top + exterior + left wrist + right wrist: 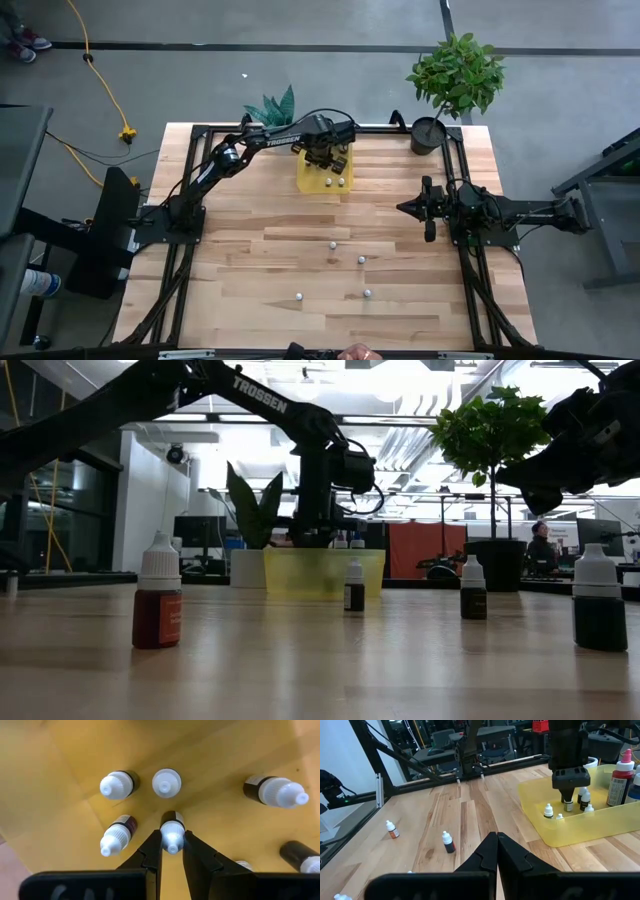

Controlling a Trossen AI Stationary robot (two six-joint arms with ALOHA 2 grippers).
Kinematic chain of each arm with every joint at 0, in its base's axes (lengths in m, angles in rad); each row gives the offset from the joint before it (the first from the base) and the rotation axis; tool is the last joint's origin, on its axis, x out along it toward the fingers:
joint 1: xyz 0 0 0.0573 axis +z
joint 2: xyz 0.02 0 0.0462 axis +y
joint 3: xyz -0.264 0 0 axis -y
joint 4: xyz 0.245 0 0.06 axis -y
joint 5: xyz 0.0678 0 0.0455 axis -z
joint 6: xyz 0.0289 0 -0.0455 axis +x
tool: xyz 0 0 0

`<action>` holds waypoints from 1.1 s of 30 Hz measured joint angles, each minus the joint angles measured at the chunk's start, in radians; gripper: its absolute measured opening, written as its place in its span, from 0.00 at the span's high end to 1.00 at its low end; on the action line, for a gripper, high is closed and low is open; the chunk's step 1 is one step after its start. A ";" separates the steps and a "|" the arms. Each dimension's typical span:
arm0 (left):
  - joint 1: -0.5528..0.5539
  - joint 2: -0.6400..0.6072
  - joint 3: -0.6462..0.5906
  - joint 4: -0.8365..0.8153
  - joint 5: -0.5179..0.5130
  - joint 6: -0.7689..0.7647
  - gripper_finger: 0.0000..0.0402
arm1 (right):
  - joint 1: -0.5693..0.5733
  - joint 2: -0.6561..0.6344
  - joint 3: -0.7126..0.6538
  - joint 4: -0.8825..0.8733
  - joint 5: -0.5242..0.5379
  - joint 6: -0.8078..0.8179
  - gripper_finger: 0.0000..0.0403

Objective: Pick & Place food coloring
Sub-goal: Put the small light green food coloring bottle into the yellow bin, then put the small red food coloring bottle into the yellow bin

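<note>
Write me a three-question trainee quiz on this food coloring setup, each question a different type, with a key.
1. True or false: the left gripper is over the yellow tray.
2. Multiple choice: how many food coloring bottles stand on the bare table in the high view? A) two B) four C) seven
3. Fill in: the right gripper has its fingers ____ and holds nothing.

Key
1. True. In the left wrist view its fingers sit on either side of one bottle's white cap inside the tray.
2. B. Four white caps show, for example one nearest the tray.
3. Shut. It waits at the table's right side, away from the bottles.
</note>
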 joint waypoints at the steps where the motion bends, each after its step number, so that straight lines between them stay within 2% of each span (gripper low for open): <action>1: 0.000 0.000 0.000 0.000 -0.001 0.001 0.88 | 0.000 0.000 0.000 0.000 0.000 0.000 1.00; 5: 0.000 0.000 0.000 -0.001 0.001 0.018 0.84 | 0.000 0.000 0.000 0.000 0.000 0.000 1.00; 13: 0.000 -0.010 0.000 -0.001 0.006 0.046 0.62 | 0.000 0.000 0.000 0.000 0.000 0.000 1.00; 18: 0.000 -0.034 0.003 0.011 0.017 0.081 0.52 | 0.000 0.000 0.000 0.000 0.000 0.000 1.00; 21: -0.006 -0.044 0.036 -0.007 0.036 0.114 0.50 | 0.000 0.000 0.000 0.000 0.000 0.000 1.00; 26: -0.009 -0.047 0.195 -0.132 0.059 0.166 0.49 | 0.000 0.000 0.000 0.000 0.000 0.000 1.00; 33: -0.017 -0.148 0.197 -0.176 0.167 0.269 0.49 | 0.000 0.000 0.000 0.000 0.000 0.000 1.00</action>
